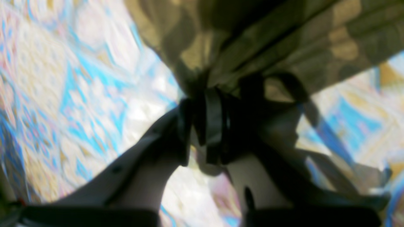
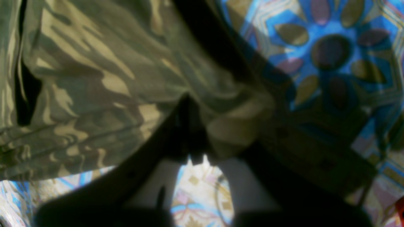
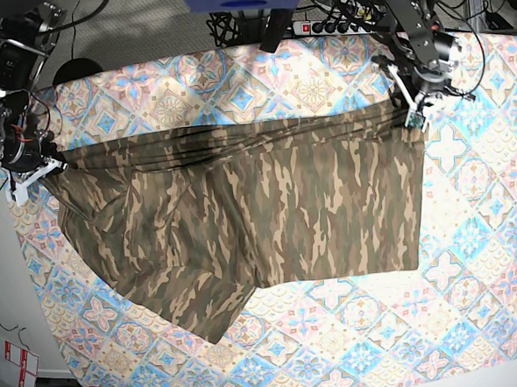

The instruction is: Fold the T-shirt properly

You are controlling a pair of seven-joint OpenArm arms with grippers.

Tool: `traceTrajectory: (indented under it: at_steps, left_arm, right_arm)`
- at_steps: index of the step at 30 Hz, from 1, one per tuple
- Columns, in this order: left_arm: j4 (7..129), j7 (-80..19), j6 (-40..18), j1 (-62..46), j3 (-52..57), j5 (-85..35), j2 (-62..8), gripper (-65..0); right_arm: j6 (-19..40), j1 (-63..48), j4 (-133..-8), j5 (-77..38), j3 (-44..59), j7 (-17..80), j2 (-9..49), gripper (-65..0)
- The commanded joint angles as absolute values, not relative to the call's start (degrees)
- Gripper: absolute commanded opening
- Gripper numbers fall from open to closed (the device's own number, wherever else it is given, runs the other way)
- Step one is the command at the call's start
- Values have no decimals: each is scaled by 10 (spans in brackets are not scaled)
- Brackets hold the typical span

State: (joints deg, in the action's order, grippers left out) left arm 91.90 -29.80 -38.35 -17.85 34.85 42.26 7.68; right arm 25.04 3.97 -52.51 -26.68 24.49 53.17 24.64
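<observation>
The camouflage T-shirt (image 3: 268, 210) lies spread across the table, its far edge pulled taut between both grippers. My left gripper (image 3: 412, 114) is shut on the shirt's far right corner; in the left wrist view the fingers (image 1: 208, 126) pinch a bunched fold of the T-shirt (image 1: 268, 41). My right gripper (image 3: 37, 167) is shut on the far left corner; in the right wrist view the T-shirt (image 2: 94, 82) bunches over the fingertips (image 2: 189, 135). A sleeve hangs toward the lower left (image 3: 204, 311).
A pastel blue-pink patterned tablecloth (image 3: 356, 345) covers the table. Cables and a power strip (image 3: 336, 22) lie at the far edge. The tablecloth's left edge runs close to the right arm (image 3: 10, 77).
</observation>
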Motion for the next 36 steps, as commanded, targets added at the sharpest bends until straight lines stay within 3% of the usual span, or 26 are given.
traceTrajectory:
  at_steps: [1, 6, 17, 33, 36]
  left_arm:
    - [926, -337, -400, -185, 349, 441, 85, -572]
    - [955, -349, -400, -154, 349, 448, 90, -572]
    - [1077, -501, -400, -138, 234, 445, 90, -572]
    - [1077, -538, -400, -80, 218, 466, 86, -566]
    - [1077, -542, -400, -95, 218, 480, 82, -556]
  right_arm:
    - [230, 42, -528, -232, 247, 534, 262, -636]
    - [230, 37, -557, -232, 247, 534, 260, -636]
    - [230, 15, -582, -232, 247, 533, 247, -636]
    - [230, 16, -582, -232, 247, 528, 231, -632]
    - [230, 16, -582, -232, 247, 529, 231, -606]
